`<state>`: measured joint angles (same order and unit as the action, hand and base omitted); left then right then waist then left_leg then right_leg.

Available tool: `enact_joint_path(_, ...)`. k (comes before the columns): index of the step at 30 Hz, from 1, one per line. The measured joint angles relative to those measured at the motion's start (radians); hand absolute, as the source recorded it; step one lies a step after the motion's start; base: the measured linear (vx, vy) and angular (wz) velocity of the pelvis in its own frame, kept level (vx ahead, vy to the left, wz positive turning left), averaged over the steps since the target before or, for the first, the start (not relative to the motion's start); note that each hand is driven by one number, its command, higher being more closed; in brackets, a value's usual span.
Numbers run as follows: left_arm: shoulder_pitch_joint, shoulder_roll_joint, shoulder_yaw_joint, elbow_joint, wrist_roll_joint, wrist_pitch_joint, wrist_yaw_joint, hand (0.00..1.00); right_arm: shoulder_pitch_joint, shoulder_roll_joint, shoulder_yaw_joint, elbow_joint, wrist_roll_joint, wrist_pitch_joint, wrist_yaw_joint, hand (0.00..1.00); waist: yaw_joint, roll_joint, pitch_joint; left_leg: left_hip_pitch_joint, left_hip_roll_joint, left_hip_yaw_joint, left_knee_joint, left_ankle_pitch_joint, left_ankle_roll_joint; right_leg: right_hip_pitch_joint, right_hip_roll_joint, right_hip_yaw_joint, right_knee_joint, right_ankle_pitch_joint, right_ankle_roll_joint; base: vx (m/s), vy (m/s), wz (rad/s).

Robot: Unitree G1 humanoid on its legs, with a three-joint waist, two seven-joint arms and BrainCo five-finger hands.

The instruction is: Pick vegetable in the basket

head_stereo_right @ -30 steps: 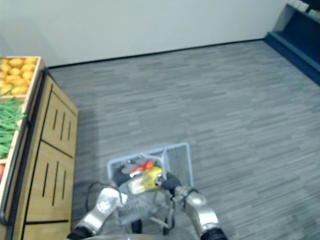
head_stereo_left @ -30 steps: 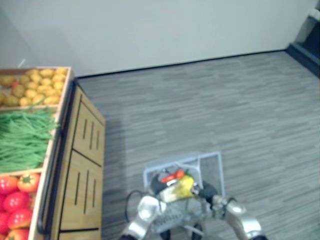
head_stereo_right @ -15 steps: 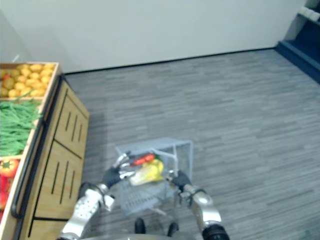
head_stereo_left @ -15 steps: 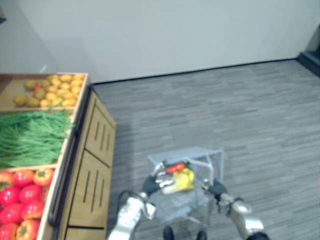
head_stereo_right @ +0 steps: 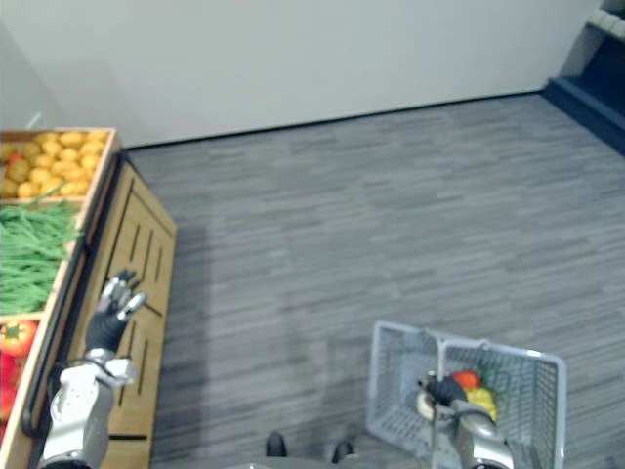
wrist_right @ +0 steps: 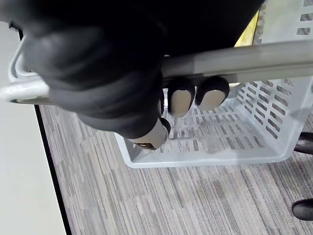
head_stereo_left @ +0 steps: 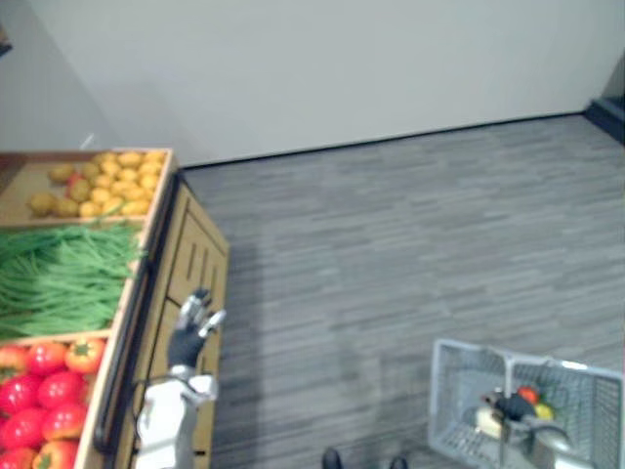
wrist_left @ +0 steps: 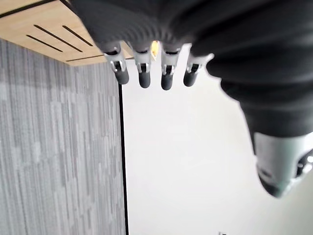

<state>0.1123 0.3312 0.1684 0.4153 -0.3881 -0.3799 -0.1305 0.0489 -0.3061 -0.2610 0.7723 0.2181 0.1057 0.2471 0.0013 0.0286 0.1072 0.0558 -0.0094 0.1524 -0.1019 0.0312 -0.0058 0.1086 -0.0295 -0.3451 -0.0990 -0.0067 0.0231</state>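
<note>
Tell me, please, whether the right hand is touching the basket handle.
Touching. The right wrist view shows the right hand curled round the basket handle, with no gap between them.

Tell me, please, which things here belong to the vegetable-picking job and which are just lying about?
Job: basket, its handle gripped by the right hand; red and yellow produce inside; open left hand; beans, tomatoes and potatoes on the stand.
Lying about: dark unit by the far wall.
</note>
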Motion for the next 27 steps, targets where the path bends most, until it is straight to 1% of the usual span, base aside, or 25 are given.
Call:
enact_joint_path(1, -0.003, 0.000, -0.002, 0.029, 0.021, 0.002, 0.005, 0.00, 0.001, 0.001, -0.001, 0.015, 0.000, -0.004, 0.000, 1.00, 0.000, 0.000, 0.000, 0.000, 0.001, 0.000, 0.000, 0.000, 0.000, 0.000, 0.001, 0.000, -0.001, 0.000, 0.000, -0.05, 0.016, 0.00)
enact_joint_path(2, -0.005, -0.002, -0.009, 0.073, 0.056, 0.022, 0.016, 0.00, 0.002, 0.001, 0.001, 0.034, 0.000, -0.006, 0.001, 1.00, 0.000, 0.000, -0.001, 0.000, 0.002, 0.001, 0.000, -0.001, 0.000, 0.000, 0.002, 0.000, -0.001, -0.002, 0.003, -0.04, 0.015, 0.00)
enact_joint_path(3, -0.006, -0.004, -0.013, 0.100, 0.065, 0.031, 0.020, 0.00, 0.004, 0.002, 0.001, 0.040, -0.001, -0.006, 0.001, 1.00, 0.000, 0.000, -0.001, 0.000, 0.002, 0.001, 0.000, -0.001, -0.001, -0.001, 0.002, 0.000, -0.003, -0.004, 0.005, -0.04, 0.019, -0.01)
enact_joint_path(4, -0.006, -0.012, -0.017, 0.156, 0.090, 0.049, 0.035, 0.00, 0.007, 0.006, 0.001, 0.052, -0.001, -0.006, 0.001, 1.00, 0.000, 0.000, -0.001, -0.001, 0.002, 0.002, 0.000, -0.004, -0.005, -0.002, 0.003, 0.000, -0.005, -0.004, 0.006, 0.00, 0.000, 0.00)
enact_joint_path(5, -0.007, -0.023, -0.018, 0.213, 0.103, 0.081, 0.052, 0.00, 0.013, 0.012, 0.001, 0.069, -0.001, -0.007, 0.001, 1.00, 0.000, -0.001, -0.001, -0.002, 0.003, 0.002, 0.000, -0.007, -0.005, -0.002, 0.004, 0.000, -0.005, -0.004, 0.006, 0.00, 0.000, 0.00)
enact_joint_path(6, -0.006, -0.029, -0.020, 0.241, 0.112, 0.092, 0.059, 0.00, 0.018, 0.016, 0.001, 0.073, -0.001, -0.007, 0.002, 1.00, 0.000, -0.001, -0.002, -0.002, 0.003, 0.002, 0.000, -0.008, -0.005, -0.002, 0.004, 0.001, -0.005, -0.004, 0.006, 0.00, 0.000, 0.00)
enact_joint_path(8, -0.004, -0.057, -0.027, 0.348, 0.140, 0.139, 0.097, 0.00, 0.023, 0.031, 0.001, 0.094, 0.000, -0.011, 0.022, 1.00, 0.000, -0.002, -0.002, -0.002, 0.003, 0.004, 0.000, -0.009, -0.004, -0.003, 0.003, 0.003, -0.006, -0.004, 0.006, 0.00, 0.000, 0.00)
enact_joint_path(9, -0.003, -0.064, -0.027, 0.371, 0.151, 0.146, 0.107, 0.00, 0.023, 0.036, 0.001, 0.101, 0.000, -0.018, 0.026, 1.00, 0.000, -0.003, -0.002, -0.002, 0.003, 0.004, 0.000, -0.009, -0.003, -0.003, 0.003, 0.003, -0.006, -0.004, 0.006, 0.00, 0.000, -0.04)
enact_joint_path(11, 0.001, -0.093, -0.041, 0.450, 0.202, 0.153, 0.143, 0.00, 0.023, 0.061, 0.001, 0.108, -0.004, -0.050, 0.040, 1.00, 0.001, -0.008, -0.005, -0.001, 0.002, 0.007, 0.000, -0.013, -0.003, -0.003, 0.003, 0.007, -0.006, -0.004, 0.006, 0.00, 0.000, -0.02)
enact_joint_path(14, 0.003, -0.116, -0.054, 0.495, 0.243, 0.154, 0.172, 0.00, 0.011, 0.066, 0.009, 0.112, -0.014, -0.066, 0.058, 1.00, 0.002, -0.013, -0.008, 0.000, 0.001, 0.010, 0.000, -0.016, -0.003, -0.002, 0.002, 0.011, -0.005, -0.004, 0.005, 0.00, 0.000, 0.00)
enact_joint_path(16, 0.008, -0.127, -0.054, 0.510, 0.287, 0.154, 0.206, 0.00, -0.001, 0.075, 0.016, 0.142, -0.023, -0.084, 0.067, 1.00, 0.003, -0.021, -0.013, 0.004, 0.002, 0.022, 0.000, -0.016, -0.003, -0.001, 0.001, 0.016, -0.004, -0.003, 0.004, 0.04, 0.011, -0.08)
enact_joint_path(17, 0.008, -0.129, -0.054, 0.514, 0.300, 0.154, 0.212, 0.00, -0.004, 0.077, 0.017, 0.150, -0.024, -0.085, 0.067, 1.00, 0.003, -0.022, -0.014, 0.006, 0.002, 0.024, 0.000, -0.016, -0.003, 0.000, 0.001, 0.018, -0.004, -0.002, 0.002, 0.07, 0.021, -0.11)
enact_joint_path(19, 0.005, -0.132, -0.054, 0.528, 0.375, 0.154, 0.247, 0.00, -0.004, 0.080, 0.027, 0.158, -0.023, -0.088, 0.071, 1.00, 0.000, -0.022, -0.014, 0.010, 0.001, 0.027, 0.000, -0.017, -0.004, 0.001, 0.000, 0.023, -0.003, -0.001, 0.001, 0.06, 0.019, -0.09)
enact_joint_path(20, 0.005, -0.132, -0.054, 0.532, 0.393, 0.156, 0.256, 0.00, -0.004, 0.080, 0.031, 0.162, -0.023, -0.091, 0.075, 1.00, -0.001, -0.022, -0.014, 0.011, 0.001, 0.027, 0.000, -0.017, -0.004, 0.001, 0.000, 0.023, -0.003, -0.001, 0.001, 0.04, 0.014, -0.04)
enact_joint_path(22, 0.000, -0.132, -0.054, 0.542, 0.438, 0.173, 0.289, 0.00, -0.004, 0.081, 0.034, 0.180, -0.024, -0.098, 0.094, 1.00, -0.003, -0.022, -0.014, 0.017, 0.001, 0.027, 0.000, -0.017, -0.005, 0.006, 0.000, 0.024, -0.001, -0.002, 0.002, 0.02, 0.008, -0.01)
enact_joint_path(25, 0.000, -0.134, -0.055, 0.544, 0.449, 0.180, 0.307, 0.00, -0.004, 0.085, 0.037, 0.188, -0.024, -0.102, 0.101, 1.00, -0.008, -0.022, -0.014, 0.019, 0.001, 0.027, 0.000, -0.017, -0.005, 0.008, 0.000, 0.023, -0.001, -0.003, 0.003, 0.00, 0.000, 0.00)
enact_joint_path(27, -0.001, -0.136, -0.055, 0.566, 0.449, 0.188, 0.316, 0.00, -0.003, 0.089, 0.049, 0.190, -0.025, -0.115, 0.101, 1.00, -0.013, -0.022, -0.014, 0.020, 0.001, 0.028, 0.000, -0.017, -0.004, 0.008, 0.000, 0.023, 0.003, -0.003, 0.004, 0.00, 0.000, 0.00)
